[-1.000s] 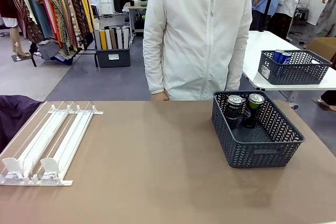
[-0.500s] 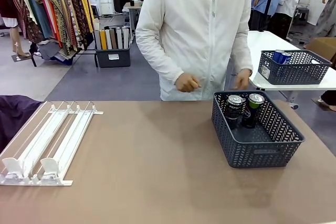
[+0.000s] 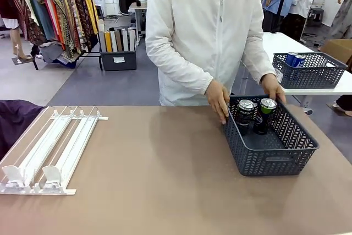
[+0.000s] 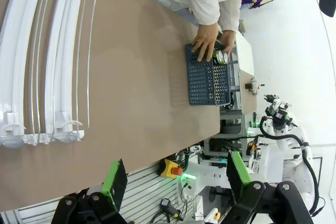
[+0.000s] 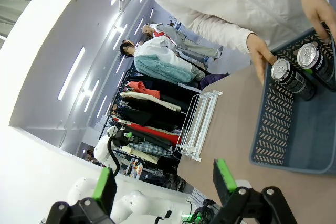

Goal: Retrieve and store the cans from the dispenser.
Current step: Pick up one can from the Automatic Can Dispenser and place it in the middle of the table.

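The left gripper [image 4: 176, 174] has its jaws wide apart and holds nothing. Far out past these jaws, the brown surface [image 4: 136, 77] spreads away. The white dispenser [image 4: 44, 61] lies on it, off to the left side of the jaws in the left wrist view, and its lanes have no cans in them.

The right gripper [image 5: 164, 181] also has its jaws wide apart with nothing between them. Ahead of these jaws and to the right sits a dark grey basket [image 5: 294, 140]. Two dark cans [image 5: 293, 80] stand in its far corner, close together.

In the front view the basket [image 3: 275, 158] sits on the right part of the surface and the dispenser [image 3: 52, 149] on the left, well apart. A person in a white jacket [image 3: 203, 31] stands at the far side. One hand [image 3: 218, 98] touches the basket's far left corner, and the other hand [image 3: 273, 87] rests on its far rim.
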`<state>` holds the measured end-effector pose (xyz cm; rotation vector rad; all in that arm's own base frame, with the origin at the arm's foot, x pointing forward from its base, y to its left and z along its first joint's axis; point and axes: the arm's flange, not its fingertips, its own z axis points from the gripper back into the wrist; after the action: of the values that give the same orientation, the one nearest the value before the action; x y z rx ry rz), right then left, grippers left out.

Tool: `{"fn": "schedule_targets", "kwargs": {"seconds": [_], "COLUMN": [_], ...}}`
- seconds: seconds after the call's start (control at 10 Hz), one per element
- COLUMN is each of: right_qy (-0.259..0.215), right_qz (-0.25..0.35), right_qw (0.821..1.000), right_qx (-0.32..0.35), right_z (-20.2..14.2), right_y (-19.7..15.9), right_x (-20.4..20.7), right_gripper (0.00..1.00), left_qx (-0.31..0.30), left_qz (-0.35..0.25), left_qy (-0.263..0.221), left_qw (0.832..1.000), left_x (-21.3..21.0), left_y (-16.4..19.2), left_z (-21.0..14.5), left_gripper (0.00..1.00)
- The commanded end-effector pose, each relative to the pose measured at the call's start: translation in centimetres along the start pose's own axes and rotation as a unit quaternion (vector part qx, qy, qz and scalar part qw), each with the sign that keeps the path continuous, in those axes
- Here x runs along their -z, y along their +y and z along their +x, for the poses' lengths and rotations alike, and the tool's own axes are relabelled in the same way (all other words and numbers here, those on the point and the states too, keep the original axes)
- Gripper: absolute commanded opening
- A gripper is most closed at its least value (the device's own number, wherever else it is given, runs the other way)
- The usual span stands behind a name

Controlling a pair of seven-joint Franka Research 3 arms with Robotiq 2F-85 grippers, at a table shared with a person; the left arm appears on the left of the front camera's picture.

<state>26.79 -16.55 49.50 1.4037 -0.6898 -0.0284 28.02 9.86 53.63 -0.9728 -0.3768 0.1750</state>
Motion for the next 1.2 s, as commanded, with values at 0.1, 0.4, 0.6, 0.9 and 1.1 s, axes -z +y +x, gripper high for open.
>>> {"fn": "schedule_targets", "kwargs": {"seconds": [0.1, 0.4, 0.6, 0.9, 1.1], "right_qy": [-0.010, -0.010, -0.010, -0.010, -0.010], "right_qz": [0.010, 0.010, 0.010, 0.010, 0.010], "right_qw": [1.000, 1.000, 1.000, 1.000, 1.000], "right_qx": [-0.004, -0.004, -0.004, -0.004, -0.004], "right_z": [0.37, 0.37, 0.37, 0.37, 0.37], "right_y": [0.39, 0.39, 0.39, 0.39, 0.39], "right_x": [0.29, 0.29, 0.29, 0.29, 0.29], "right_gripper": [1.00, 1.00, 1.00, 1.00, 1.00], "left_qx": [0.010, 0.010, 0.010, 0.010, 0.010], "left_qz": [-0.009, -0.009, -0.009, -0.009, -0.009], "left_qy": [-0.003, -0.003, -0.003, -0.003, -0.003], "left_qw": [1.000, 1.000, 1.000, 1.000, 1.000], "left_x": [0.14, 0.14, 0.14, 0.14, 0.14], "left_y": [-0.04, -0.04, -0.04, -0.04, -0.04], "left_z": [0.07, 0.07, 0.07, 0.07, 0.07], "left_gripper": [1.00, 1.00, 1.00, 1.00, 1.00]}}
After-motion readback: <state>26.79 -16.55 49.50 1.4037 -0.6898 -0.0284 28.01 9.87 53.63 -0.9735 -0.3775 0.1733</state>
